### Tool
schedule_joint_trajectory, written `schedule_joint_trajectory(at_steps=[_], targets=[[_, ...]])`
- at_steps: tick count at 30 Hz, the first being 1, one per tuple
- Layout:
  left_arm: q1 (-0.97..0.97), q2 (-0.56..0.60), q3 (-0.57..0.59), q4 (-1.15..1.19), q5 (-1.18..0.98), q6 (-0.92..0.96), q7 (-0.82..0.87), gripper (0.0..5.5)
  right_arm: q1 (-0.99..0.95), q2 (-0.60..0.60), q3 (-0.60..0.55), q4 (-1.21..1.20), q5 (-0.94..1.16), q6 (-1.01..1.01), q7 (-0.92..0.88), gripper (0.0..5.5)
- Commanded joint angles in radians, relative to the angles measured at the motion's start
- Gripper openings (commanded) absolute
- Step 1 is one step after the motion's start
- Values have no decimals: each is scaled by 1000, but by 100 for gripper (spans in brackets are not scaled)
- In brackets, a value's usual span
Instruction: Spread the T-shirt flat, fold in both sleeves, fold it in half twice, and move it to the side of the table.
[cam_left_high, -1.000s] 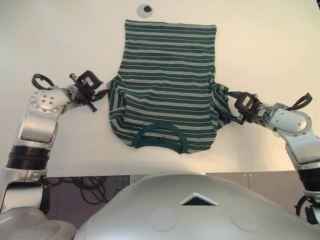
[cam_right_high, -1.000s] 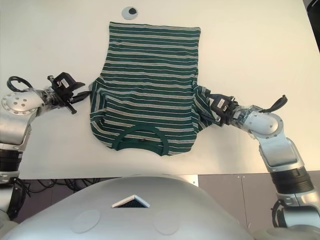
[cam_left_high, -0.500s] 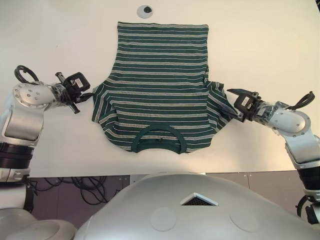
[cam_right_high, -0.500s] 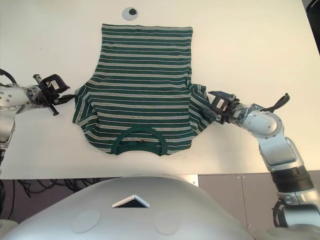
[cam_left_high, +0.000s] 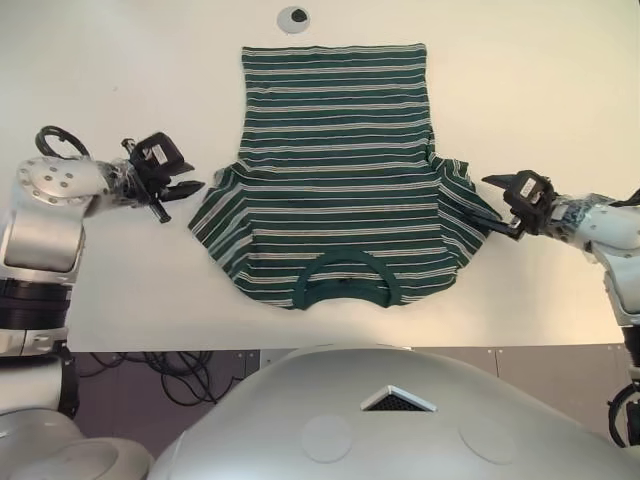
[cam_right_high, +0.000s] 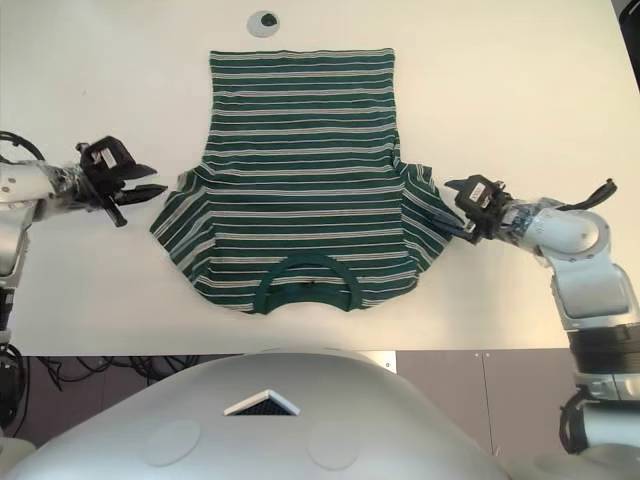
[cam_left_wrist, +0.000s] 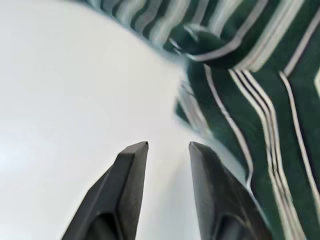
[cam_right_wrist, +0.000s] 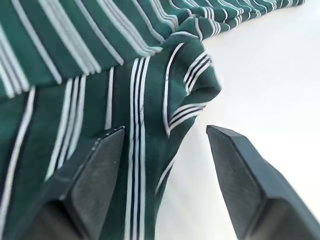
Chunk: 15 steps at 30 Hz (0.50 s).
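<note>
The striped T-shirt (cam_left_high: 340, 170) lies spread mid-bench (cam_left_high: 540, 80), collar nearest the robot, and there's the right gripper (cam_right_wrist: 165, 129), fingers wide apart astride the right sleeve (cam_left_high: 460, 195), with the left gripper (cam_left_wrist: 168, 145) just off the left sleeve (cam_left_high: 215, 200), fingers parted, empty.
</note>
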<state>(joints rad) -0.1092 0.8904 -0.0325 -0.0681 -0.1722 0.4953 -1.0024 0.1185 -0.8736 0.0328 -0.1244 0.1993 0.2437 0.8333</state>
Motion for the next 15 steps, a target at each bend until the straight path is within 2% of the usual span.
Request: schedule_joint_trajectory(at_steps=[1, 4, 7, 10, 12, 15], targets=[[-21, -1, 68, -14, -81, 47, -23, 163, -64, 38, -79, -93, 136, 117, 16, 317], [-95, -38, 82, 62, -69, 24, 43, 200, -133, 90, -107, -84, 208, 195, -16, 365], [-236, -202, 83, 191, -52, -11, 218, 229, -318, 270, -63, 57, 217, 243, -125, 380], [-332, -396, 23, 323, -1, -88, 377, 229, -474, 452, 19, 301, 135, 187, -208, 380], [-373, -491, -28, 430, 47, -138, 443, 229, -544, 520, 50, 451, 89, 138, -224, 380], [-406, -572, -103, 568, 124, -202, 490, 229, -599, 568, 83, 616, 36, 82, -207, 380]])
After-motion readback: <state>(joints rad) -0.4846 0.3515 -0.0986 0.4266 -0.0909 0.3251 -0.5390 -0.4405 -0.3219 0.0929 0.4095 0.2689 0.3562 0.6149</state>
